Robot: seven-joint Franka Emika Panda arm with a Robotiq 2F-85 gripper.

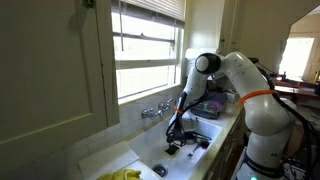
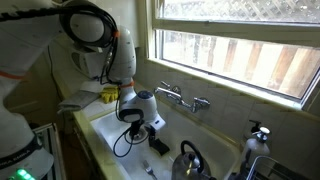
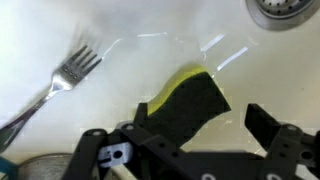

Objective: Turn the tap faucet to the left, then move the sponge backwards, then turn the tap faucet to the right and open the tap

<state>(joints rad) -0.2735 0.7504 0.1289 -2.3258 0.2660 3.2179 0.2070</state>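
Hanging low in the white sink, the gripper has its fingers spread wide, clamped on nothing. The sponge, dark on top with a yellow edge, lies flat on the sink floor, its near end between the two fingertips, the rest pointing toward the drain. A fork lies nearby. The chrome tap faucet stands at the sink's back edge.

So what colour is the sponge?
The sponge is black with a yellow edge, clearest in the wrist view.
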